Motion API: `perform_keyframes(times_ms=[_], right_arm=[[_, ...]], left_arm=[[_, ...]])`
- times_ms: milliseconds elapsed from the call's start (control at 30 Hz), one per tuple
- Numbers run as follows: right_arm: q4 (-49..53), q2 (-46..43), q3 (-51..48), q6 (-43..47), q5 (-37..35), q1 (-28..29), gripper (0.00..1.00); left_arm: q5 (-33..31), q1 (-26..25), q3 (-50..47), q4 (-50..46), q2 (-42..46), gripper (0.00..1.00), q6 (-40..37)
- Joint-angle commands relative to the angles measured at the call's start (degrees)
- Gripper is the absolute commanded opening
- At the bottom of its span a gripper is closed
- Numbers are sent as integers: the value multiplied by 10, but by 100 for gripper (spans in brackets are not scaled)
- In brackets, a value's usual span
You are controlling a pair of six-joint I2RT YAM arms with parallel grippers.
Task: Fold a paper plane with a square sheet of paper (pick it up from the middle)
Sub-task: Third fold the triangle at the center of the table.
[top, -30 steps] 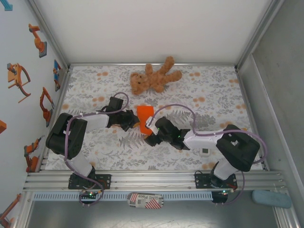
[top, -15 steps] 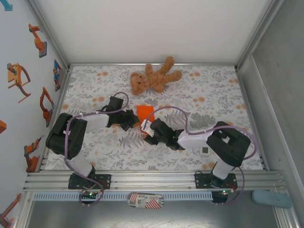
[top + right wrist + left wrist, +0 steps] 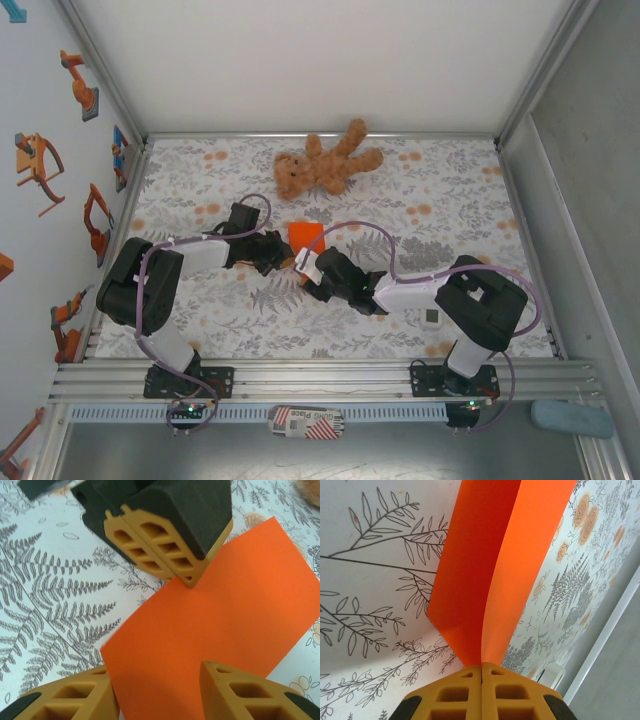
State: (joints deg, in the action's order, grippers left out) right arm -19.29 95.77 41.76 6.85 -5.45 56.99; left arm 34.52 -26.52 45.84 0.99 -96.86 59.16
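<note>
Top view. Finds the left gripper (image 3: 280, 256) at the end of a forearm laid low and pointing right across the floral tablecloth (image 3: 200, 300). Finds the right gripper (image 3: 312, 276) on a forearm stretched left and away from its base, so that the two tips nearly meet mid-table. Places the square sheet of paper (image 3: 306, 234) just beyond both tips, a small orange patch, with a brown teddy bear (image 3: 325, 167) farther back and a small white gadget (image 3: 432, 318) beside the right arm's elbow. Cannot settle either jaw gap from here (dark housings cover the sheet's near edge).

Left wrist view. Shows the left gripper (image 3: 482, 670) with its yellow fingers pressed together, no gap, pinching the square sheet of paper (image 3: 490, 565) where two layers meet. Rises from the pinch as a creased fold lifted over the cloth, cut off at the top edge.

Right wrist view. Shows the right gripper (image 3: 155, 690) at the bottom, fingers standing apart, with the near end of the square sheet of paper (image 3: 220, 610) lying between them and nothing clamped. Catches the left gripper (image 3: 187, 577) opposite, closed on the sheet's far edge. Leaves unclear whether the near fingers touch the paper.
</note>
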Motion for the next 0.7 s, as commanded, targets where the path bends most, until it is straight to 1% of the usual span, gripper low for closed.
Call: perform_keyframes(times_ms=[0,133,233,367,500,567,667], right_arm=[[-28,-7,19,-13,-5,2,42],[-28,-1,25,-16,3,2,40],[-26,0,28,-19,11,2,35],[-16,3,32,-18,25,2,25],[3,6,39,-19,44,2,12],[10,5,41,-21,52,2,6],[16,2,41,-30,55,2,0]], left_arm=[[11,0,7,-9,-4,1,1],[11,0,6,-7,-5,1,1],[11,-1,5,-7,-3,1,1],[11,-1,4,-8,-2,1,1],[9,-1,3,-13,4,2,3],[3,1,2,-18,12,4,4],[-10,6,6,-39,30,13,-4]])
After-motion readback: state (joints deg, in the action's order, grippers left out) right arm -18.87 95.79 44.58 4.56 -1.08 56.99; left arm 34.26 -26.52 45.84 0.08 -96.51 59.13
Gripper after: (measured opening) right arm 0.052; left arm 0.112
